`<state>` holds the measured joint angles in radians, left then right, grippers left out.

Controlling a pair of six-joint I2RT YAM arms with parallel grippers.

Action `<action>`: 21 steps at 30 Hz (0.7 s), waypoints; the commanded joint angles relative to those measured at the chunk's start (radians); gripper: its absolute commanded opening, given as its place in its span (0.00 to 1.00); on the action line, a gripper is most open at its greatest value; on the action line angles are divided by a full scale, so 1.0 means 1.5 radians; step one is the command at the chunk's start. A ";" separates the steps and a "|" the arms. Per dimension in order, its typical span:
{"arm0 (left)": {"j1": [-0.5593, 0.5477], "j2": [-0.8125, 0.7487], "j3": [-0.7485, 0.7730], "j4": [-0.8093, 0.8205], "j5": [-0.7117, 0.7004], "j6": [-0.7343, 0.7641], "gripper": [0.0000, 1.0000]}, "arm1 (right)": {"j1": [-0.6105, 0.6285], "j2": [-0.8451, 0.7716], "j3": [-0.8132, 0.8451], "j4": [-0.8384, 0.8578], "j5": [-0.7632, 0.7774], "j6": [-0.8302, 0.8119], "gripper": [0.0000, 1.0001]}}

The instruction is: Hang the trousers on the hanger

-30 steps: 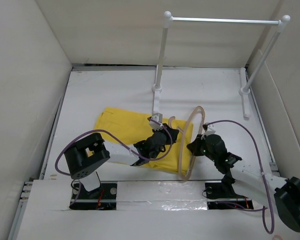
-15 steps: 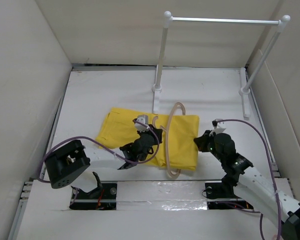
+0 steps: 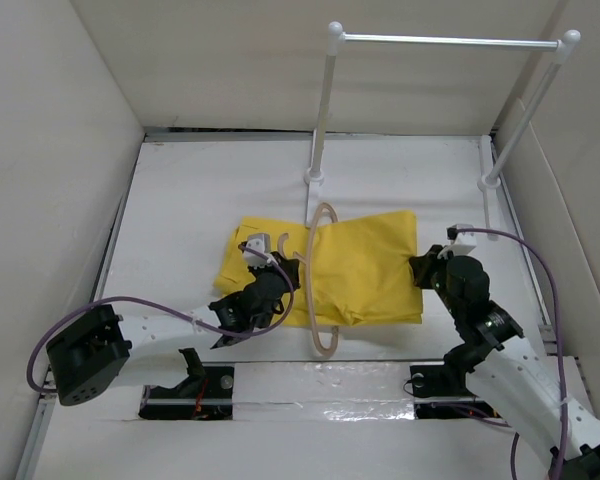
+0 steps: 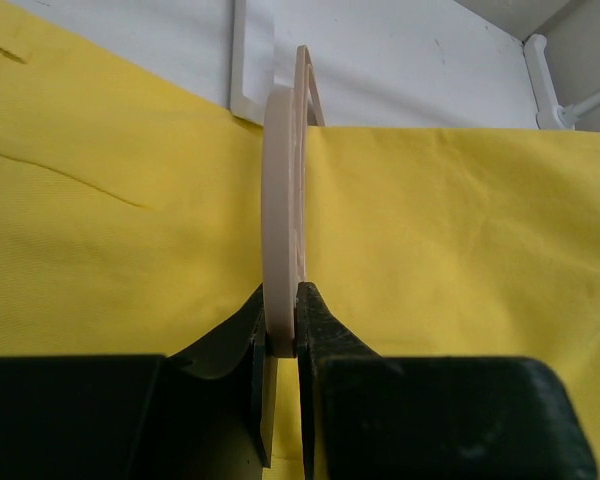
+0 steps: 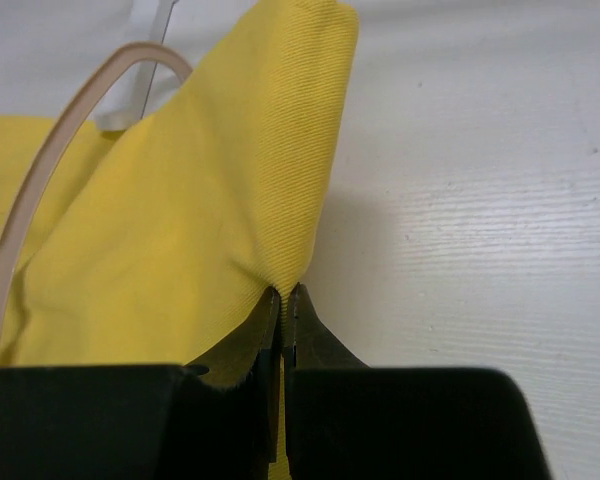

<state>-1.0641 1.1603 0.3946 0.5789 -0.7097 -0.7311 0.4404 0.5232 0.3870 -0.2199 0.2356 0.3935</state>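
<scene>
The yellow trousers (image 3: 365,270) lie folded across the middle of the table, threaded through the beige hanger (image 3: 313,300), which stands on edge around them. My left gripper (image 3: 270,283) is shut on the hanger's rim (image 4: 280,250), seen edge-on between the fingers in the left wrist view, with the trousers (image 4: 460,230) behind on both sides. My right gripper (image 3: 423,272) is shut on the right edge of the trousers (image 5: 180,230), pinching a fold of cloth (image 5: 288,290). The hanger's curved arm (image 5: 40,190) shows at the left of the right wrist view.
A white metal rail (image 3: 450,41) on two posts stands at the back, its left post foot (image 3: 313,195) just behind the hanger and its right post foot (image 3: 490,200) near the right wall. White walls enclose the table on three sides.
My right gripper has pulled the trousers' edge to the right, spreading the cloth through the hanger. My left gripper has drawn the hanger left.
</scene>
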 commanded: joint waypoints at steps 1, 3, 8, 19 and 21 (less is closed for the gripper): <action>0.011 -0.034 -0.017 -0.042 -0.030 0.029 0.00 | -0.012 -0.018 0.046 0.022 0.059 -0.025 0.00; 0.011 -0.044 -0.015 -0.046 -0.033 0.031 0.00 | -0.012 -0.017 0.037 0.020 0.060 -0.019 0.00; 0.011 -0.065 -0.002 -0.060 -0.040 0.043 0.00 | -0.012 -0.005 0.029 0.016 0.057 -0.019 0.00; 0.017 -0.110 0.033 -0.062 -0.050 0.072 0.00 | -0.012 -0.004 0.018 -0.011 0.064 -0.002 0.00; 0.017 -0.122 0.035 -0.059 -0.043 0.073 0.00 | -0.012 -0.004 0.011 -0.005 0.053 0.003 0.00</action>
<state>-1.0519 1.0222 0.3931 0.4728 -0.7151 -0.6685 0.4374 0.5335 0.3950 -0.2718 0.2718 0.3901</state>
